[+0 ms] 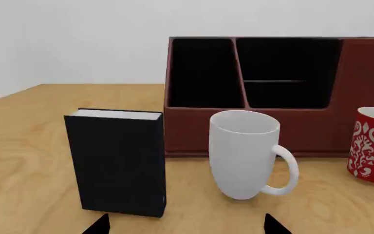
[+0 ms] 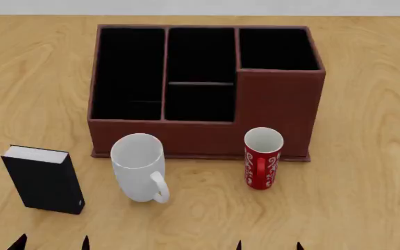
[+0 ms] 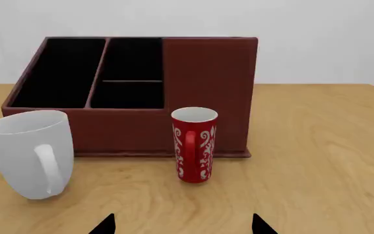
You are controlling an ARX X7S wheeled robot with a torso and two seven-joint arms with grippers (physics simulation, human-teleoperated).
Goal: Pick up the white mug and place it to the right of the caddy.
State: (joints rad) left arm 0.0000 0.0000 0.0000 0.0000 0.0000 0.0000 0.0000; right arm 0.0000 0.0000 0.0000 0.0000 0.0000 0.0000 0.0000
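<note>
Head view showed both hands low at the near edge, only their dark fingertips visible: the left hand (image 2: 52,242) and the right hand (image 2: 270,245), each spread open and holding nothing. Just beyond the left hand stood a black book (image 2: 45,178) upright on the wooden worktop (image 2: 366,172). Ahead and between the two hands stood the white mug (image 2: 139,166), upright, its handle turned toward the hands. Beyond the right hand stood a red mug (image 2: 262,158). Farther off, behind both mugs, sat the caddy (image 2: 281,101), its taller section on the right.
</note>
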